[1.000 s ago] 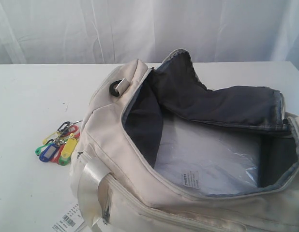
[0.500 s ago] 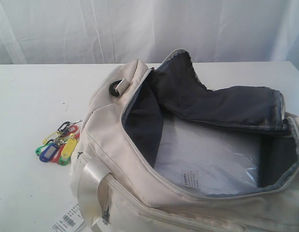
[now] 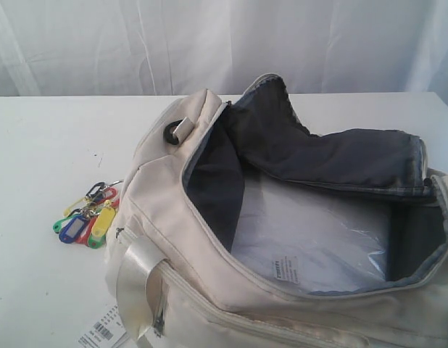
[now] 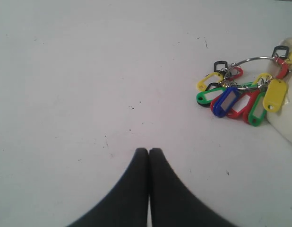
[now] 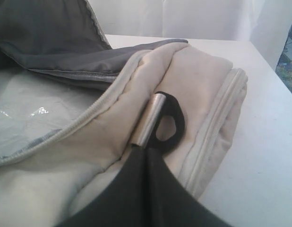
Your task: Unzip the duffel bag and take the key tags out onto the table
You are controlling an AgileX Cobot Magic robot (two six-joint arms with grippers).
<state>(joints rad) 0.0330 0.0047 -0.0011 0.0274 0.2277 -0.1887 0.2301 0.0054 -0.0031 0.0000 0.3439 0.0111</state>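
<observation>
Left gripper [image 4: 149, 150], fingers pressed together and empty, hangs over the table [image 4: 65, 71]. Beyond it, the key tags [image 4: 240, 94] lie just beside the unzipped duffel bag [image 3: 166, 196]. Right gripper [image 5: 147, 150], likewise closed, sits by the D-ring [image 5: 172, 125]. The task looks complete, so withdraw without snagging.

left pincer [image 4: 149, 152] closed, empty | key tags [image 4: 243, 92] on table [image 4: 89, 71], touching duffel bag [image 4: 288, 118]
</observation>
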